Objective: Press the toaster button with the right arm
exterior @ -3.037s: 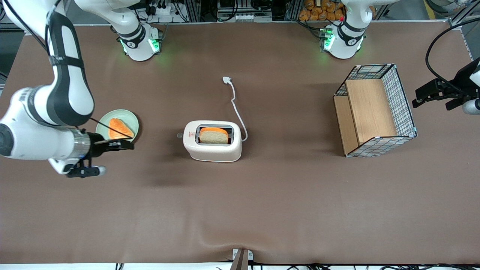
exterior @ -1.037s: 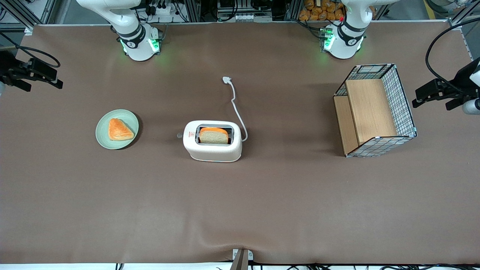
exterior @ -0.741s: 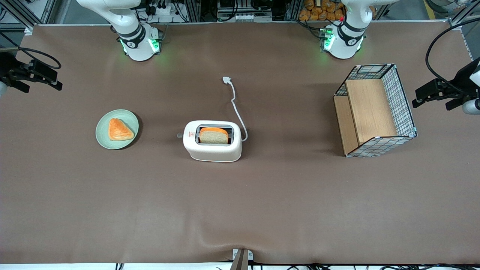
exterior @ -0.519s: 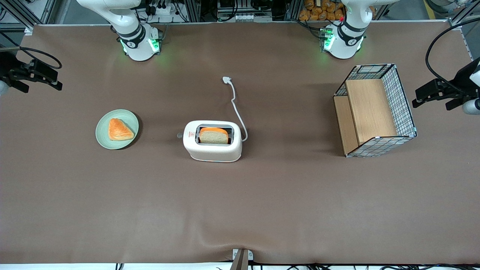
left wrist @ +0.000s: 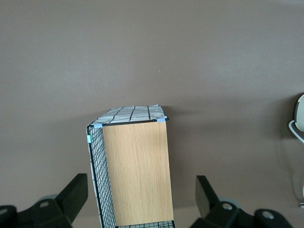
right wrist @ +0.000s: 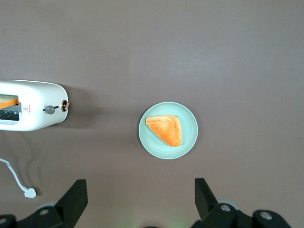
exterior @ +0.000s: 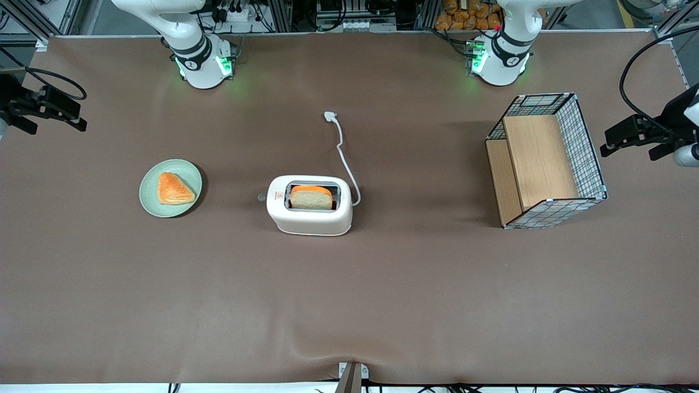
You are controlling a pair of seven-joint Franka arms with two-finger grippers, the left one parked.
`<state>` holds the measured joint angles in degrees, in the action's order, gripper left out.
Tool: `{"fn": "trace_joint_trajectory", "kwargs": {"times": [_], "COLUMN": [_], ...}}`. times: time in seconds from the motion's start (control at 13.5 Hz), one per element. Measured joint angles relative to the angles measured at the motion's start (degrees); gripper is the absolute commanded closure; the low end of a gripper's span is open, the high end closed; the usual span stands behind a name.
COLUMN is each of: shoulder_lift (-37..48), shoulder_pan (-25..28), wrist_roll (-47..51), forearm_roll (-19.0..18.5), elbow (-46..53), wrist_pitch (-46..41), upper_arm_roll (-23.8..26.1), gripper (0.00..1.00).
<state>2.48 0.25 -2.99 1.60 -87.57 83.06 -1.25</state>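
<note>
Brown mat [exterior: 349, 305] covers table | toaster [exterior: 309, 205] mid-table | gripper [exterior: 46, 112] parked at working-arm edge, jaws wide open, empty

The right arm [exterior: 185, 41] rises from its white base with green lights at the table edge farthest from the front camera and goes out of the front view upward. Its gripper [exterior: 46, 106] shows again at the working arm's end of the table, high above the surface, with a black cable looping over it. In the right wrist view the gripper [right wrist: 140, 202] looks straight down, and its two black fingers [right wrist: 73, 199] stand wide apart with nothing between them.
</note>
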Motion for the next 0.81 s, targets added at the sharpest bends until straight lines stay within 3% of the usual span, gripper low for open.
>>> {"fn": "trace_joint_trajectory", "kwargs": {"times": [0.81], "shoulder_lift": [0.0], "shoulder_pan": [-1.3], "wrist_roll": [0.0], "forearm_roll": [-0.3], "elbow": [-0.1], "wrist_pitch": [0.0], "upper_arm_roll": [0.0], "gripper": [0.00]}}
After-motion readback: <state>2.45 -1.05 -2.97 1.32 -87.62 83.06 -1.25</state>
